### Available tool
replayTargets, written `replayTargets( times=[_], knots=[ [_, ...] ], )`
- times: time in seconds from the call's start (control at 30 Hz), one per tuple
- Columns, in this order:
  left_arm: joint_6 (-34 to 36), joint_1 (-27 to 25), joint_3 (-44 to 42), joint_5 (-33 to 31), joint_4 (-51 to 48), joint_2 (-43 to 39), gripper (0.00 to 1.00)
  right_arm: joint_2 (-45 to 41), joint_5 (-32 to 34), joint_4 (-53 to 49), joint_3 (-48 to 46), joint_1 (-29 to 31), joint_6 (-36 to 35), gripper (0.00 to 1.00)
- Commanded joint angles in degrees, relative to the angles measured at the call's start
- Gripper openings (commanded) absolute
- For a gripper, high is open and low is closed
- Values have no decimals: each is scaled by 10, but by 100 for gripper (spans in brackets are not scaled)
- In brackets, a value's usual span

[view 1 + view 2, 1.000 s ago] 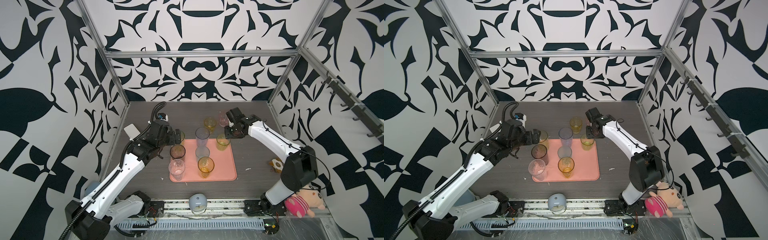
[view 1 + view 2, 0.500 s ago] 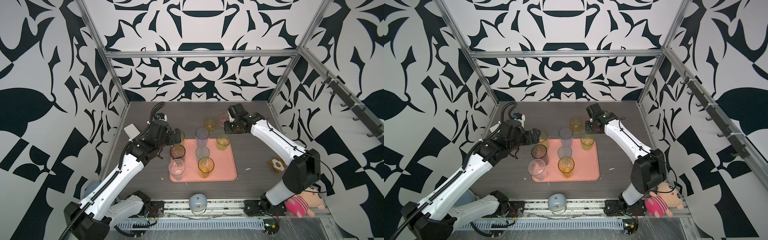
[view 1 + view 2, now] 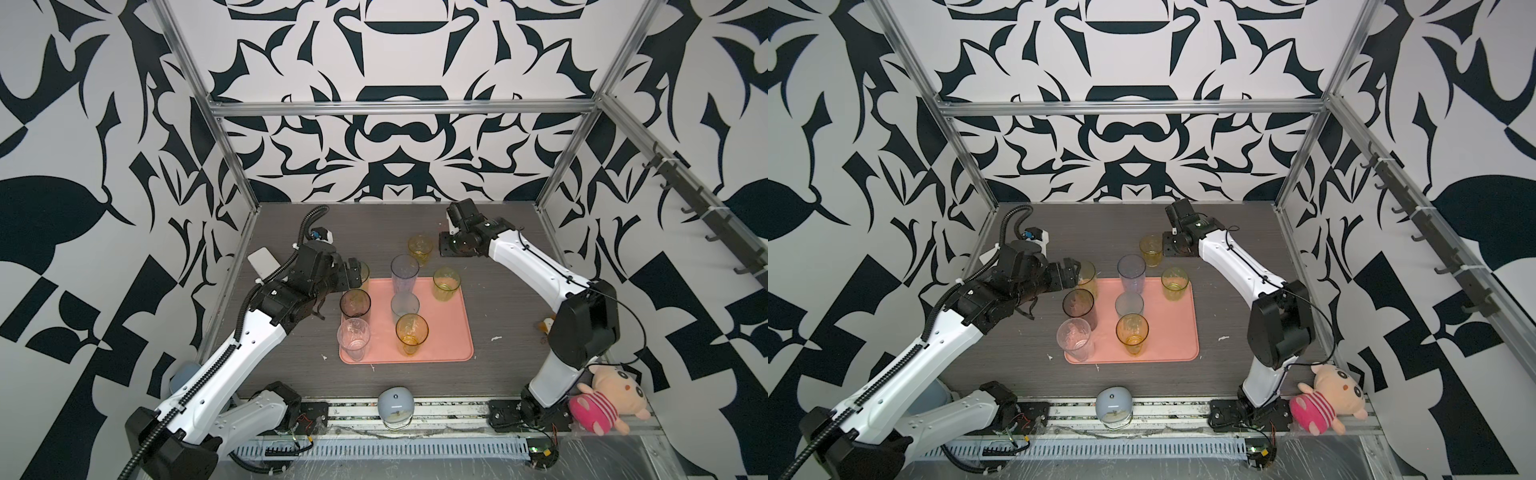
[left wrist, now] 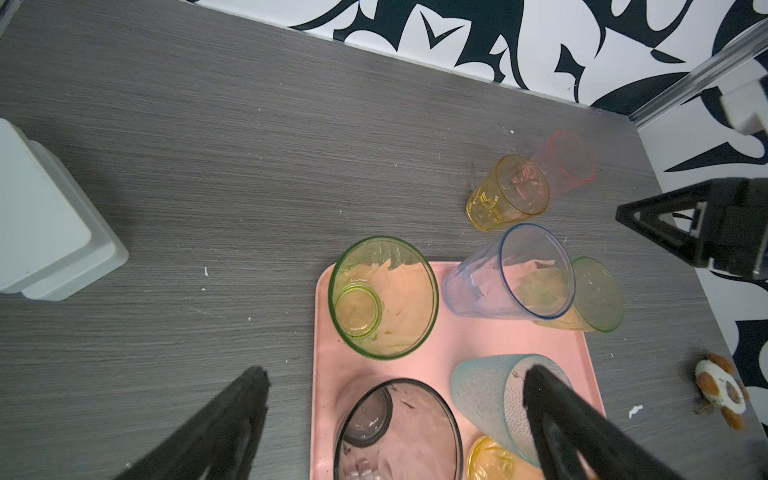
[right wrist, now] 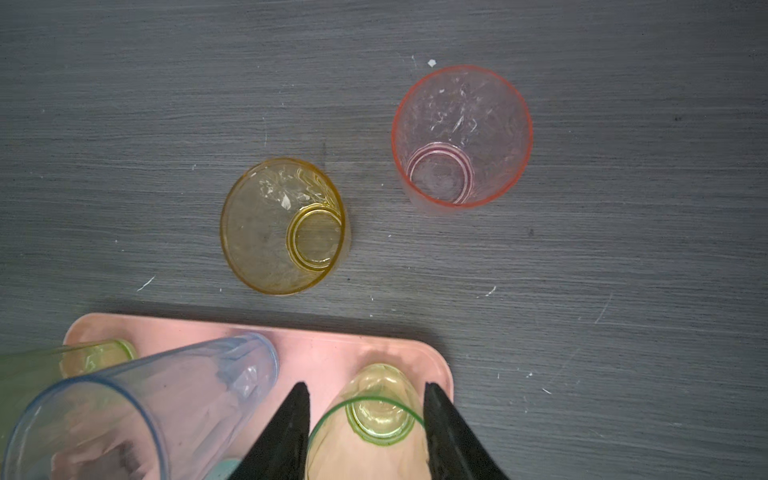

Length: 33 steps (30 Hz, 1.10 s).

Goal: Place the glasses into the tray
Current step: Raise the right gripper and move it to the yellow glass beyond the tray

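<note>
The salmon tray holds several glasses: a tall blue one, a teal one, amber, smoky, clear, a green one at its far right corner and another green one at its far left corner. A yellow glass and a pink glass stand on the table behind the tray. My left gripper hovers wide open above the tray's far left, holding nothing. My right gripper hangs open above and behind the right green glass, clear of it.
A pale lidded box sits by the left wall. At the front edge stands a blue-grey dome gadget. A pink plush toy lies at the front right, and a small toy beside the right arm. Metal frame posts bound the table.
My right gripper has drawn up and back from the green glass at the tray's far right corner, which stays standing there. The left arm has barely moved.
</note>
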Motion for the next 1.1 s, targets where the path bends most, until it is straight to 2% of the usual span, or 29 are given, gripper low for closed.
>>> replayTargets(
  times=[0.0, 0.63, 1.07],
  knots=[
    [-6, 2, -4, 4, -10, -10, 100, 12, 12, 19, 36, -1, 5, 49],
    [8, 3, -9, -2, 6, 5, 99, 131, 0, 9, 131, -1, 15, 48],
    [26, 2, 1, -14, 16, 29, 99, 179, 4, 0, 170, -1, 19, 46]
  ],
)
